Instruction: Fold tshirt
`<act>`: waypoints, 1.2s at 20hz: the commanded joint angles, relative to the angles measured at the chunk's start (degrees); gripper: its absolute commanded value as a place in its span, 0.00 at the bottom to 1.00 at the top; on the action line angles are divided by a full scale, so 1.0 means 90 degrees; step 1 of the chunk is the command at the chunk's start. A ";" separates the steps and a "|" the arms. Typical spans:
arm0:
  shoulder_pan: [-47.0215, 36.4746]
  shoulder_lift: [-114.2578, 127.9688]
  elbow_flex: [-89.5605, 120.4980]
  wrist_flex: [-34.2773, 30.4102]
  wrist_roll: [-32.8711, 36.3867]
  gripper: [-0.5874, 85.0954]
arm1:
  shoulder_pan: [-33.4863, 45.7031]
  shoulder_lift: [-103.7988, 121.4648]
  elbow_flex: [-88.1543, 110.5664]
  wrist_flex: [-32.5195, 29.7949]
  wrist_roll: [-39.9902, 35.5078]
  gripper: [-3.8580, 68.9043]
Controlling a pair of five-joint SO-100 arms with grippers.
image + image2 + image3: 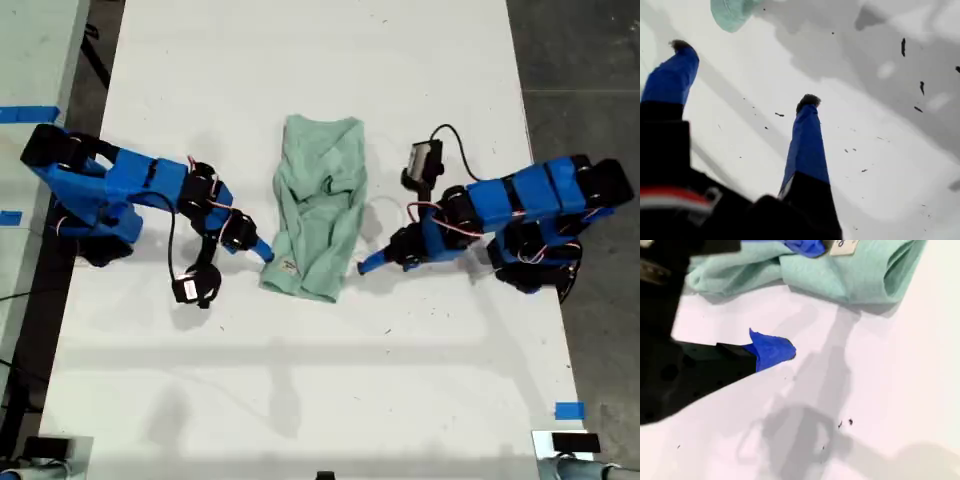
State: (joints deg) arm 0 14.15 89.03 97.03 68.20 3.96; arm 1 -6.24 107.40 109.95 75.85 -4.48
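Risks first.
- The tshirt (320,205) is already gathered into a narrow, rumpled strip, with layers bunched along its length. A shallow pinch at the edge would likely lift only the top layer and pull the fold open.
- My second gripper (797,297) straddles the tshirt's edge by the white tag (842,246). If it closes there and drags sideways, I expect the whole strip to slide on the smooth tabletop (300,380) rather than fold.
- My first gripper (745,72) has nothing between its fingers. Closing where it is would catch bare tabletop.
- The two arms face each other across the tshirt, so reaching in together risks a fingertip clash over the cloth.

Positions, all relative to the tshirt.
- It lies mid-tabletop between the two arms, its long axis running away from the exterior camera, with the tag at its near end.
- Second gripper (258,248): at the near corner on the exterior view's left. Jaws are parted, one finger against the cloth beside the tag, the other on the tabletop just off the hem. Nothing is clamped.
- First gripper (368,264): just beside the near corner on the exterior view's right, spread wide and empty. Only a rounded bit of the cloth shows beyond its fingertips, clear of them.
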 commanded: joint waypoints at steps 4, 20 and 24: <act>-0.0205 -0.1660 -0.2559 0.0283 0.0391 0.33 | 0.0264 -0.2578 -0.3242 0.0322 -0.0693 0.55; -0.0137 -0.3838 -0.2959 -0.0713 -0.0205 0.01 | 0.0234 -0.6543 -0.5752 0.0039 -0.0508 0.13; 0.0156 -0.3887 -0.3604 -0.0439 -0.0117 0.01 | 0.0039 -0.6211 -0.5762 0.0547 -0.0449 0.03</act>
State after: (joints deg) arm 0 13.36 53.96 67.50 61.70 2.90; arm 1 -4.22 49.57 58.01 76.55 -9.23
